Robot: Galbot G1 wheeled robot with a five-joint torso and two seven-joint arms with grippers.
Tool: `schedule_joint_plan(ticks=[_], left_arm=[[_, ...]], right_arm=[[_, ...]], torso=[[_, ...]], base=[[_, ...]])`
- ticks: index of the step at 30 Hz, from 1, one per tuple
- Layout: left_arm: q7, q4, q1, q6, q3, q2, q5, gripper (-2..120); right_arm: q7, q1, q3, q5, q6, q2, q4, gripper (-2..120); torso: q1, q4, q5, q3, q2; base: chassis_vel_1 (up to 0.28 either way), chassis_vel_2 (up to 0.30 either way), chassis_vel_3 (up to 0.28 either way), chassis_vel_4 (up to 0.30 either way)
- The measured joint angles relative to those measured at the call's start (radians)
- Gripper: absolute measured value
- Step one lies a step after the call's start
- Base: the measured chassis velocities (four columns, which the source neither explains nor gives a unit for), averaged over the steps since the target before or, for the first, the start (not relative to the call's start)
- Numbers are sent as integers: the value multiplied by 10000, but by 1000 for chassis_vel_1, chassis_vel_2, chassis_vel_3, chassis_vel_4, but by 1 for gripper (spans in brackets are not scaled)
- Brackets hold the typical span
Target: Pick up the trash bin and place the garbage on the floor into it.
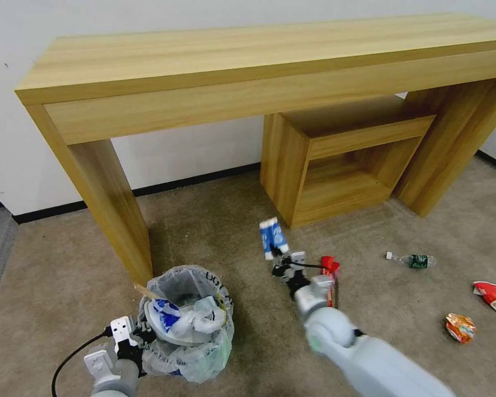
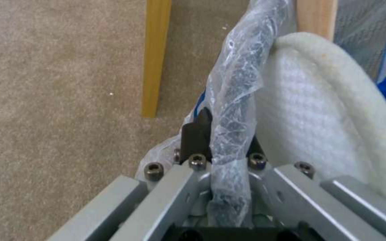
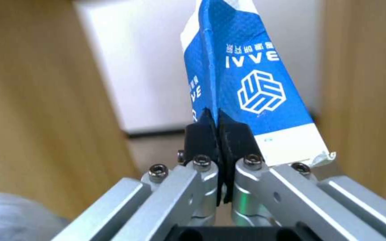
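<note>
Your right gripper (image 3: 219,125) is clamped on the blue-white carton (image 3: 246,87), its long axis pointing straight out beyond the fingertips toward the wall. Your left gripper (image 2: 222,134) pinches the trash bin (image 1: 187,325) rim, floor (image 1: 220,220) beneath.

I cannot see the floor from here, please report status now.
Left gripper shut on bag-lined round trash bin rim. Right gripper shut on blue-white carton, held above carpet. Green-label clear bottle, orange wrapper on floor. Nothing blocking.

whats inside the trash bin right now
In the trash bin, held by the left pincer: a white slipper, blue-white wrapper, wooden stick. Anything beneath them is covered.
</note>
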State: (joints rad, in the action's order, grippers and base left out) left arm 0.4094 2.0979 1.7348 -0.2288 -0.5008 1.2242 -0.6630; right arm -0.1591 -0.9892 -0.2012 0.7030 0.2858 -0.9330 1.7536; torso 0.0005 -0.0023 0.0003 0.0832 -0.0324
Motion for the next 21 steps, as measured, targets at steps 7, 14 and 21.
schedule_joint_plan(ticks=[7, 14, 21], left_arm=[[12, 25, -34, -8, 42, 59, -18, 0], [27, 191, 7, -47, 46, 51, -19, 0], [38, 339, 57, -74, 48, 71, -23, 0]], right_arm=[[3688, 259, -249, -390, 2602, 870, 393, 0], [4746, 1309, -1902, 10, 2829, 1211, 690, 0], [4930, 2709, -3891, -51, 2786, 1200, 191, 0]], torso=[[0, 1, -3, 1, 0], [0, 0, -3, 1, 0], [0, 2, -6, 1, 0]], base=[[0, 0, 0, 0], [0, 0, 0, 0], [0, 0, 0, 0]])
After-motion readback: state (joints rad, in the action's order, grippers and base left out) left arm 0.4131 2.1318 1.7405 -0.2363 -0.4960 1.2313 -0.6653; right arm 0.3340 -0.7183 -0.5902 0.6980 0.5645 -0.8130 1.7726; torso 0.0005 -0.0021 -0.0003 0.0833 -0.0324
